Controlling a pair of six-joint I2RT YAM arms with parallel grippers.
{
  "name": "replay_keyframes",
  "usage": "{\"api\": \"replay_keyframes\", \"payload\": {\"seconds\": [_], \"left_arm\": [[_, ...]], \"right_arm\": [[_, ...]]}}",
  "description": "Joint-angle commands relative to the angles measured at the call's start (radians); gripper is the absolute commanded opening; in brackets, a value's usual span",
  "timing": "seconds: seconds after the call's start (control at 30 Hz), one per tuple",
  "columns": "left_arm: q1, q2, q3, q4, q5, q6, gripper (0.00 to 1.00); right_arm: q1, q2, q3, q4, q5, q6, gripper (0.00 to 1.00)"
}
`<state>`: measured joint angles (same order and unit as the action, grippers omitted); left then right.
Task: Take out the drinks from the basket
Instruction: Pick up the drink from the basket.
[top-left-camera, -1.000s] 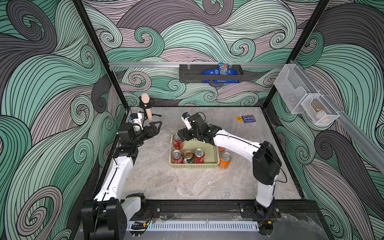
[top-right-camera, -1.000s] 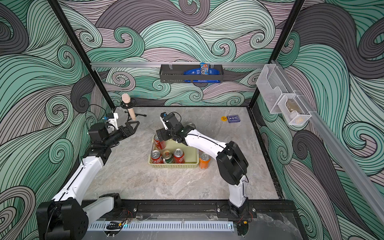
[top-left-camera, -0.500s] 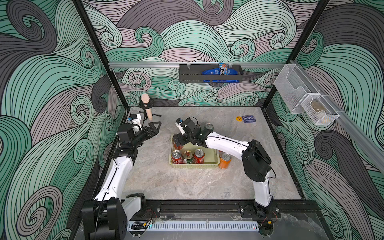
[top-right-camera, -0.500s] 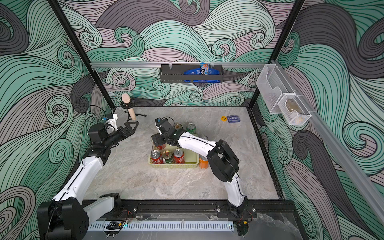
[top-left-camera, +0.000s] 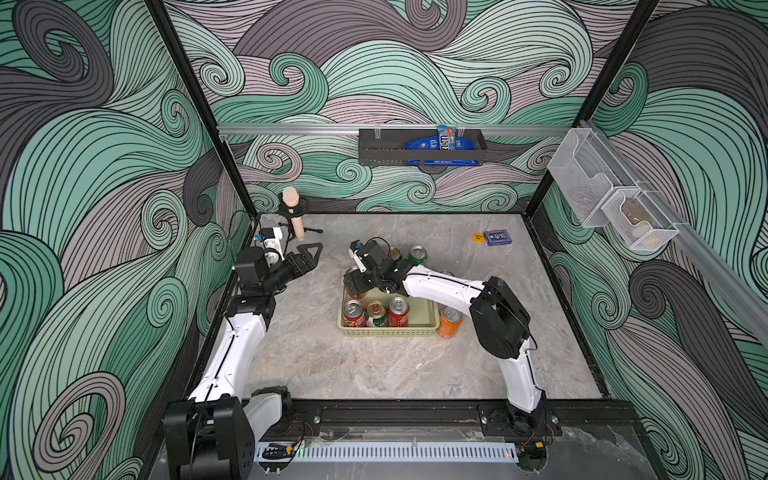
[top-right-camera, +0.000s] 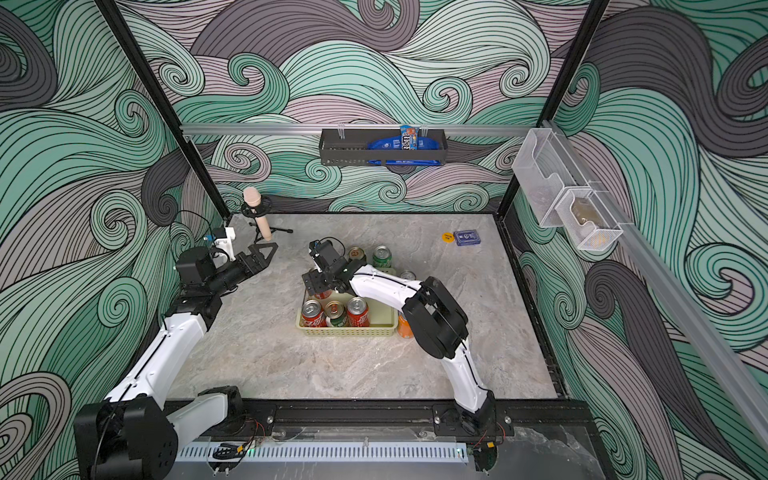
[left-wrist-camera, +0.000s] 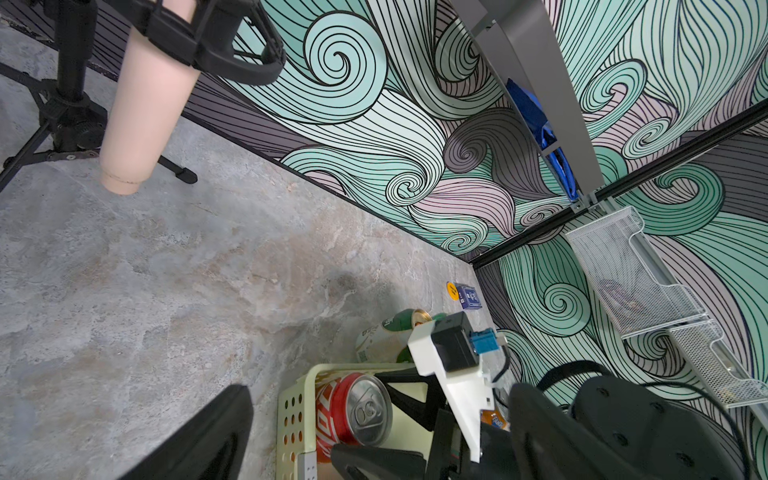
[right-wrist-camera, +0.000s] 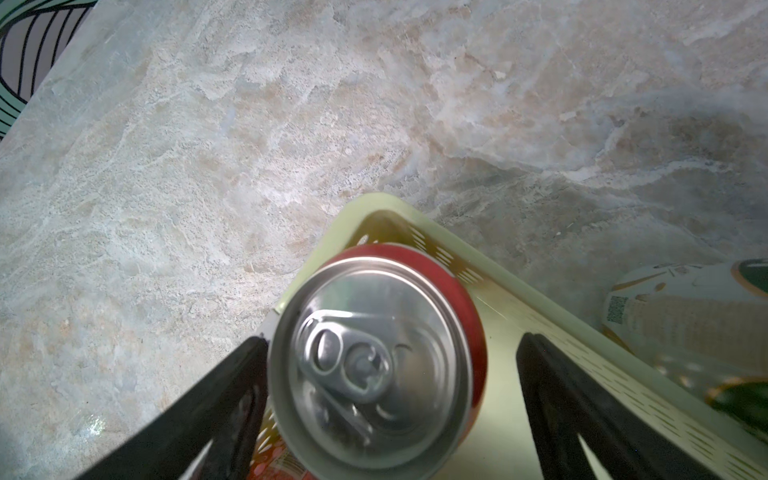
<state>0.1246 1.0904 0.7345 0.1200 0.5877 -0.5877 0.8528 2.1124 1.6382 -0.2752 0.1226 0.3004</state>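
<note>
The pale yellow-green basket (top-left-camera: 388, 332) holds a front row of three drinks: a red can (top-left-camera: 353, 312), a green-and-white can (top-left-camera: 376, 313) and a red can (top-left-camera: 398, 311). Another red can (right-wrist-camera: 374, 357) stands in the basket's back left corner. My right gripper (top-left-camera: 357, 284) is open and straddles it; one finger (right-wrist-camera: 232, 386) lies against its side, the other stands a gap away. An orange can (top-left-camera: 449, 322) stands outside to the right. Behind the basket stand a bright green can (top-left-camera: 417, 254) and a green-and-white can (top-left-camera: 392, 253). My left gripper (top-left-camera: 309, 257) hovers open and empty, left of the basket.
A pink cylinder on a black tripod stand (top-left-camera: 293, 214) is at the back left. A blue card box (top-left-camera: 498, 237) and a yellow disc (top-left-camera: 477, 237) lie at the back right. A black wall rack (top-left-camera: 419, 147) and white mesh bins (top-left-camera: 615, 199) hang on the walls.
My right gripper has swung left over the basket's back left corner and come down around the red can, its jaws narrowing. The left arm has barely moved.
</note>
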Motion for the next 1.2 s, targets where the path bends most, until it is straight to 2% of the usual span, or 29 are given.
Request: {"api": "replay_keyframes", "payload": {"seconds": [0.0, 0.27, 0.57, 0.73, 1.17], "left_arm": [[0.011, -0.004, -0.002, 0.023, 0.018, -0.001, 0.99], [0.011, 0.0, -0.003, 0.023, 0.019, -0.002, 0.99], [0.011, 0.006, -0.005, 0.027, 0.02, -0.003, 0.99], [0.01, 0.022, -0.007, 0.054, 0.074, -0.02, 0.99], [-0.017, 0.025, -0.014, 0.072, 0.097, -0.026, 0.99]], "right_arm": [[0.003, 0.015, 0.028, 0.005, 0.016, 0.011, 0.89], [0.003, -0.001, 0.02, 0.006, 0.03, 0.01, 0.72], [0.002, -0.052, 0.002, 0.004, 0.048, -0.007, 0.61], [-0.003, -0.09, 0.0, 0.005, 0.055, -0.012, 0.58], [-0.037, -0.169, 0.026, 0.003, 0.053, -0.04, 0.57]]}}
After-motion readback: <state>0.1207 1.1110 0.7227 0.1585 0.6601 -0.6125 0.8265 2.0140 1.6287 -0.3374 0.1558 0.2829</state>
